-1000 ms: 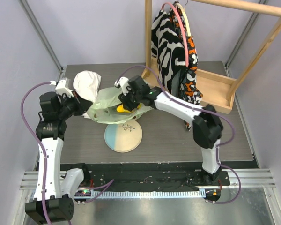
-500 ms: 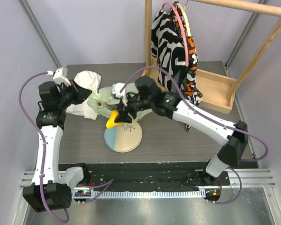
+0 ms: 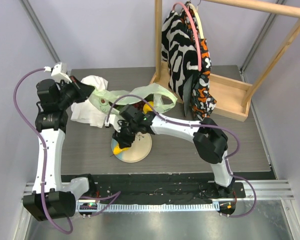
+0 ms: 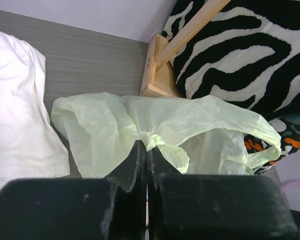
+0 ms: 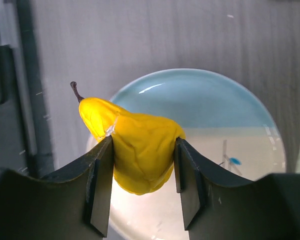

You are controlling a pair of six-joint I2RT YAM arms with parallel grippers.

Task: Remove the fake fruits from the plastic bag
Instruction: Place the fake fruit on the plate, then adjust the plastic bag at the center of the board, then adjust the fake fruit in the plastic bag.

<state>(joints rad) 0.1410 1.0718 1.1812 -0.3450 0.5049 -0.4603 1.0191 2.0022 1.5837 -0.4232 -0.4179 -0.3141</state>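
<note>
Item one, the yellow pear (image 5: 135,135): out of the bag and gripped across its belly between the two fingers (image 5: 101,185) of the right gripper (image 5: 143,165), whose jaws stand about half apart with the fruit filling the gap. The stalk points away from the wrist, past the rim. The pear hangs over the near left part of the plate (image 5: 215,110), a round dish that is blue on one half and cream on the other; whether the pear touches the glaze cannot be told. Item two, the plastic bag (image 4: 200,117): pale green and thin, drawn out in a raised band across the back of the table (image 3: 190,150) behind the plate. One bunched end is pinched in the left gripper (image 4: 147,155), whose jaws are pressed tight together on the film. Inside the bag's sagging middle is a yellow-orange round fruit (image 3: 148,107), with a dark red shape (image 3: 138,106) just beside it, too small to identify; the other fruits are not visible. Surroundings: a crumpled white cloth (image 4: 15,110) lies on the table under and beside the bag's left end. At the far right corner a wooden rack (image 3: 230,92) carries a zebra-striped garment (image 3: 177,45) on a hanger, with an orange patterned piece below it.
</note>
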